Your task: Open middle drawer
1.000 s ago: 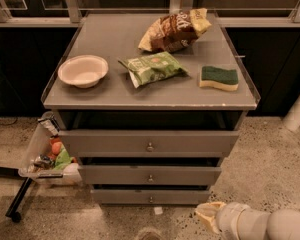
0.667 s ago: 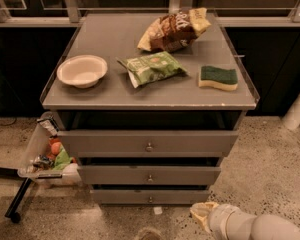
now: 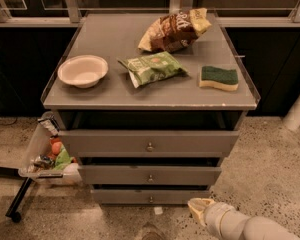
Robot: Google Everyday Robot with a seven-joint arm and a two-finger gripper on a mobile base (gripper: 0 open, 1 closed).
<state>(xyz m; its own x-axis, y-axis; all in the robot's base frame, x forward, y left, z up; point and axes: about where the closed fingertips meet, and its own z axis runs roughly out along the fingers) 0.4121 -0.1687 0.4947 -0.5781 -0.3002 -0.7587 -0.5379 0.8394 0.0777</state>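
Note:
The grey cabinet has three drawers stacked in its front. The middle drawer (image 3: pixel 150 175) is the second one, a wide flat grey front with a small round metal knob (image 3: pixel 150 178) at its centre, and it stands nearly flush with a dark gap above it. The top drawer (image 3: pixel 149 143) is above it and the bottom drawer (image 3: pixel 151 196) below. My gripper (image 3: pixel 199 208) is low at the bottom right, in front of the cabinet, below and to the right of the middle drawer's knob and apart from it. Only its pale yellowish tip and white wrist show.
On the cabinet top (image 3: pixel 115 91) lie a white bowl (image 3: pixel 83 70), a green snack bag (image 3: pixel 152 67), a brown chip bag (image 3: pixel 174 30) and a green-and-yellow sponge (image 3: pixel 218 77). A clear bin (image 3: pixel 45 156) with bits of rubbish stands on the floor at the cabinet's left side. The floor is speckled.
My arm has slid left along the bottom of the view, bringing the gripper tip closer to the cabinet front. The drawers have not moved.

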